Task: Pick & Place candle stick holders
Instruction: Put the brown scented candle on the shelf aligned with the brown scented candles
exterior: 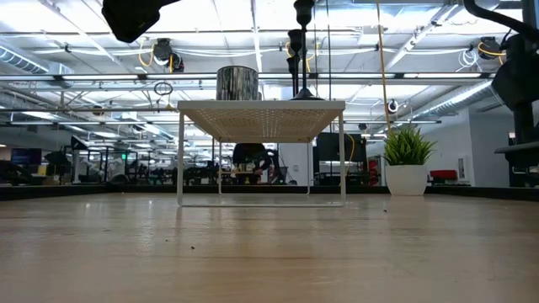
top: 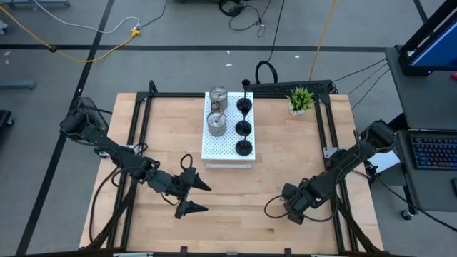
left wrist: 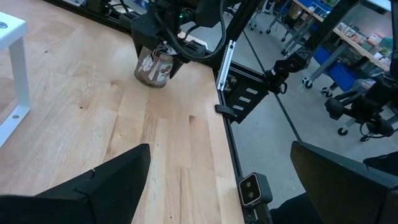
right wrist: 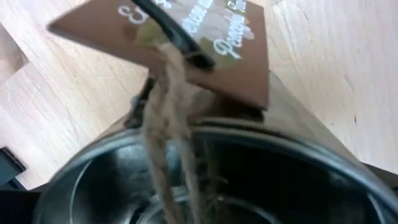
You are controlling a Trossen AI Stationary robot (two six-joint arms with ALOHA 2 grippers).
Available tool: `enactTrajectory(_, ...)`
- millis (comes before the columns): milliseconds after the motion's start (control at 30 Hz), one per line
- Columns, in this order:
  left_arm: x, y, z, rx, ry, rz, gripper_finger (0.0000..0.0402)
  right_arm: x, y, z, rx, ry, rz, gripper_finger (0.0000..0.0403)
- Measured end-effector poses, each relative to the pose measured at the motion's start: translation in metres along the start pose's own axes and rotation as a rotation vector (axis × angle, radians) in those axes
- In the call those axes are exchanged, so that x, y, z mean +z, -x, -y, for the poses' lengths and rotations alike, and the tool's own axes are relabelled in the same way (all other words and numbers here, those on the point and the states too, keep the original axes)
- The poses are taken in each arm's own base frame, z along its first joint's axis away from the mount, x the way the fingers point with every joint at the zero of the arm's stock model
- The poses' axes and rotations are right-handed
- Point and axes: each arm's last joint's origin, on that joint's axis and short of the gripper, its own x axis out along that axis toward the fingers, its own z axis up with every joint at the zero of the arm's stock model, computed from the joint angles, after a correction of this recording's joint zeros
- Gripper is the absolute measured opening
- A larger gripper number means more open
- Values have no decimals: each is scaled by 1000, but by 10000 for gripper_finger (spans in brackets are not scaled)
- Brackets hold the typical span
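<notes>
Fingers [left wrist: 112,180] of the left gripper [top: 191,195] are standing wide apart over bare wood near the front of the table [top: 235,193], gripping nothing. Jaws of the right gripper [top: 294,209] are sitting spread around a silver holder [left wrist: 153,65] near the table's front right edge, a brown tag [right wrist: 180,43] on twine lying across its rim, though whether the pads are pressing its wall cannot be told. Farther back, a white perforated stand [top: 227,146] is carrying two silver holders [top: 217,111] beside three black holders [top: 243,127] in a row, and a small green plant [top: 300,99] is standing near the far right corner.
</notes>
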Motion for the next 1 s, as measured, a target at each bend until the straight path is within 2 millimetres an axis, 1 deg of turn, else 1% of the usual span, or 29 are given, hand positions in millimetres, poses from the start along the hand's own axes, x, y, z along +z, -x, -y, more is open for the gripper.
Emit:
enactTrajectory(300,0,0,0,0,0,1,395,1,8,0,23,-5,70,391)
enactTrajectory(433,0,0,0,0,0,0,395,1,9,0,21,-6,78,391)
enactTrajectory(767,0,0,0,3,3,-4,395,4,9,0,-1,-15,165,391)
enactTrajectory(1000,-1,0,-1,5,0,-8,395,7,9,1,-4,-13,172,391)
